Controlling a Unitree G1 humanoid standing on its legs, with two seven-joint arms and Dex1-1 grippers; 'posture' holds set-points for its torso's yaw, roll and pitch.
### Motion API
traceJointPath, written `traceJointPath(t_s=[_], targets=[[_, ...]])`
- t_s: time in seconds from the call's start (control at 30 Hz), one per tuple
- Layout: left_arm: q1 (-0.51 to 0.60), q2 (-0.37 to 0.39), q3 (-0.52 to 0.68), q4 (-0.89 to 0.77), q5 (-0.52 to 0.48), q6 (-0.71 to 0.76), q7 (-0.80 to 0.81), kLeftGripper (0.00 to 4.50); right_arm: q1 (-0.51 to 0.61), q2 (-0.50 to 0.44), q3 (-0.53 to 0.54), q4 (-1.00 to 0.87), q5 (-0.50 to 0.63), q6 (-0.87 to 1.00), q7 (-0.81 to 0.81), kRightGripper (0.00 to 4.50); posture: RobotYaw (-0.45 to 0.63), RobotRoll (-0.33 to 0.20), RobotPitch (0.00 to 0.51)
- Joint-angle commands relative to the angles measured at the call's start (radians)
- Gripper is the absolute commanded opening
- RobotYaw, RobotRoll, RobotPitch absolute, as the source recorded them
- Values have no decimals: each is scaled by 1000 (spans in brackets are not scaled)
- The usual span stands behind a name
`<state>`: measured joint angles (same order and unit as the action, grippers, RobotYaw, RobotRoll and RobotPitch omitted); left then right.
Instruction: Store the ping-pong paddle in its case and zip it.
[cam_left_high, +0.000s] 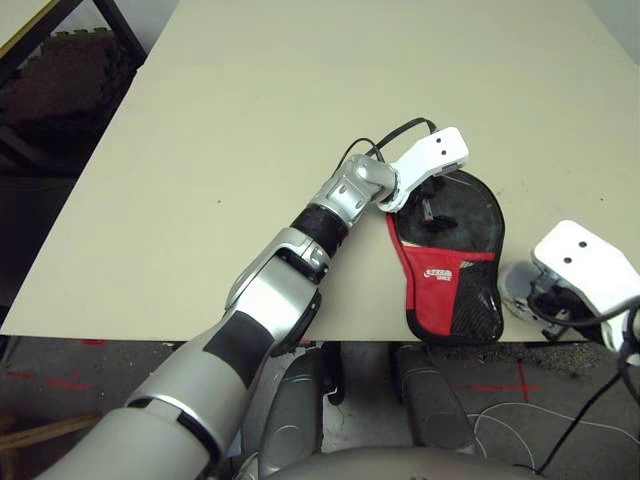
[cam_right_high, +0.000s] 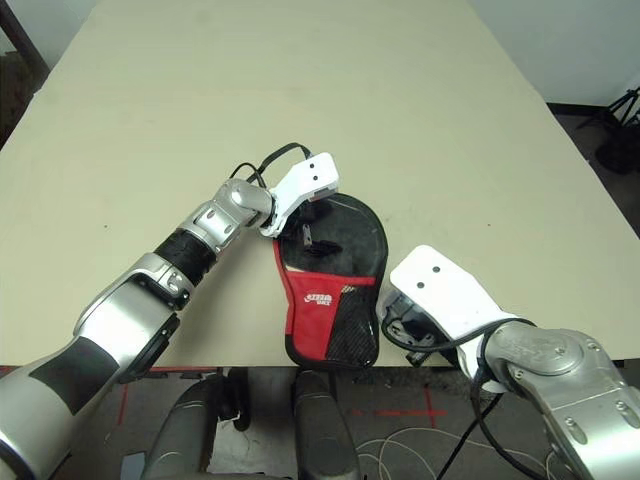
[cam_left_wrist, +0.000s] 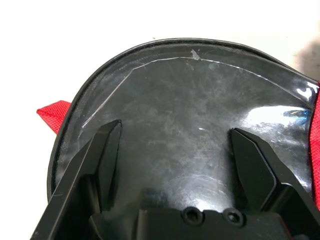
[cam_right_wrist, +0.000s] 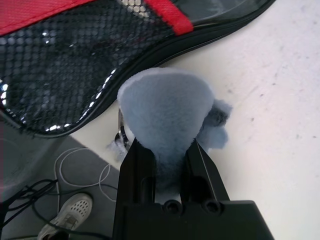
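Note:
The case (cam_left_high: 450, 270) lies flat near the table's front edge, round black end away from me, red panel and mesh pocket toward me. My left gripper (cam_left_high: 432, 205) hovers over the round end. In the left wrist view it (cam_left_wrist: 175, 132) is open, its fingers spread above the glossy black face of the case (cam_left_wrist: 190, 95). My right gripper (cam_right_wrist: 167, 145) is shut on a small grey-blue soft lump (cam_right_wrist: 165, 105) right beside the case's mesh pocket (cam_right_wrist: 60, 55), at the table's front edge. The ping-pong paddle is hidden.
The tan table (cam_left_high: 250, 150) stretches wide to the left and far side. Past its front edge lie the floor, white cables (cam_right_wrist: 80, 175) and a shoe (cam_right_wrist: 65, 210). Dark shelving (cam_left_high: 50, 80) stands beyond the table's far left corner.

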<state>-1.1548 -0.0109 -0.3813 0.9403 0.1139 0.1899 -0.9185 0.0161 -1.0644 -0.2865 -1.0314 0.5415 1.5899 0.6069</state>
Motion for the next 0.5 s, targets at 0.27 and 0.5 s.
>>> traceJointPath(t_s=[0.27, 0.5], targets=[[45, 41, 13, -77, 9, 64, -40, 4500, -59, -46, -59, 156, 175, 25, 83, 2027, -332, 0, 222], [159, 198, 103, -545, -170, 433, -186, 4500, -213, -224, -199, 473, 268, 25, 221, 4205, -299, 0, 213]])
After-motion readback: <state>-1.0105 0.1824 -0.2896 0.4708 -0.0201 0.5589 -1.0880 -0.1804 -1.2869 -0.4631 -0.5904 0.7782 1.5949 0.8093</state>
